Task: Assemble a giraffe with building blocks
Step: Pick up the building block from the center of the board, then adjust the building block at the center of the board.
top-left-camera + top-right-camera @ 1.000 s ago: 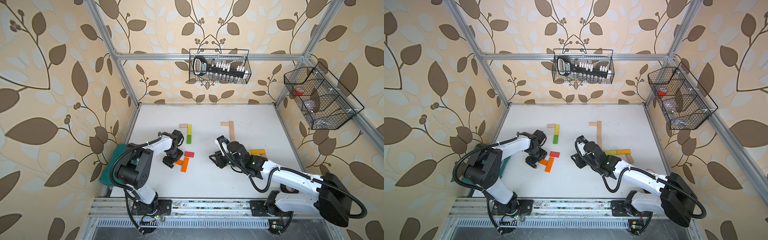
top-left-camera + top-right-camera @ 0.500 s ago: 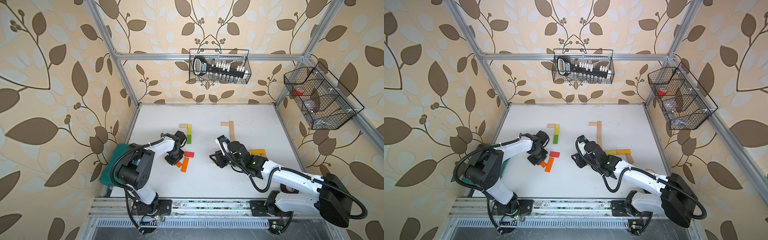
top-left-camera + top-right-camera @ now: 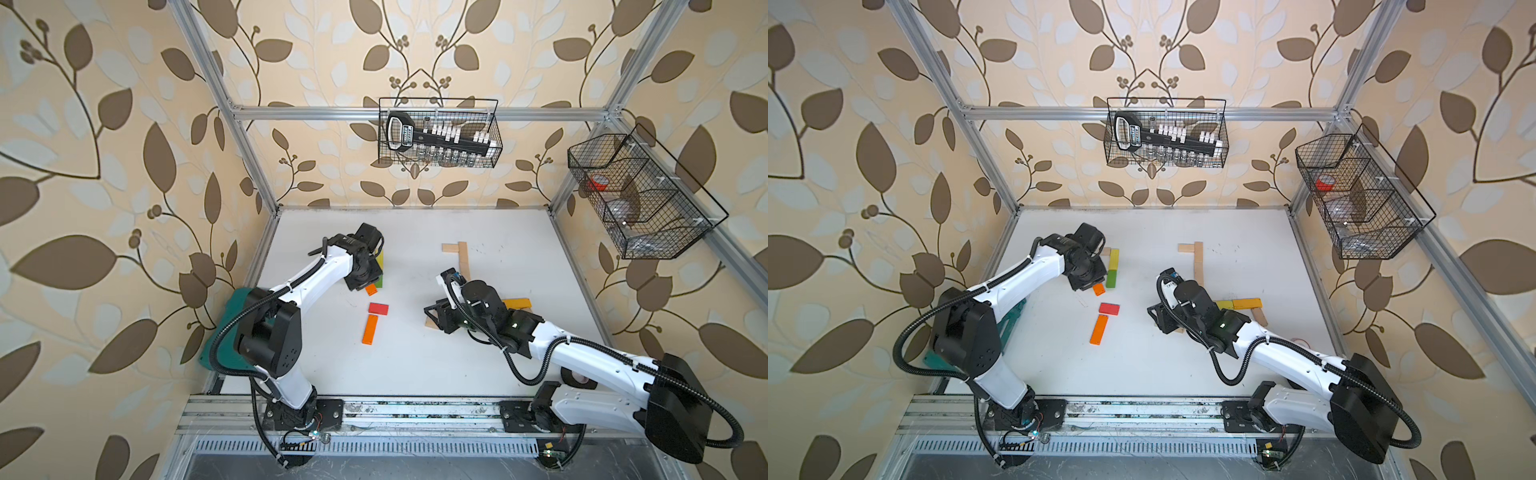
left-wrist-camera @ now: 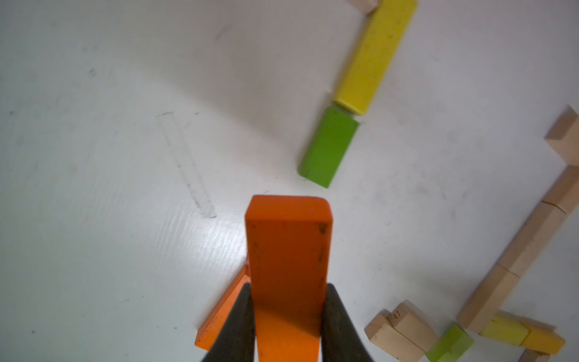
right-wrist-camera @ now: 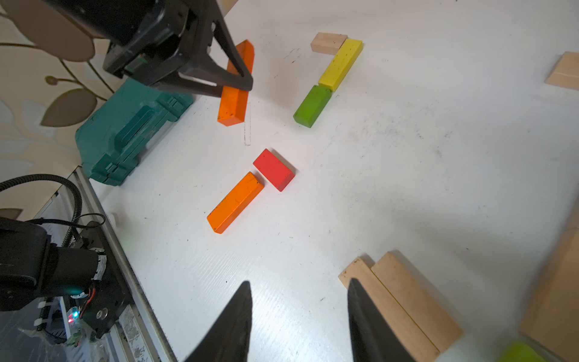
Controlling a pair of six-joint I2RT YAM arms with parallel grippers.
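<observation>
Orange plank (image 4: 288, 247), lying loose a second ago, is now clamped in the closed left gripper (image 4: 287, 290) and held tilted just short of the green plank (image 4: 329, 145), so placement is judged imminent; the right gripper (image 5: 299, 291) is seen partly open, empty

From high above the front rail (image 3: 374, 409), both top views look steeply down on the whole white table (image 3: 415, 365) and share nearly the same picture. Each wrist camera rides close and low over that table. Both take in the green block (image 4: 327, 147), from different sides.
</observation>
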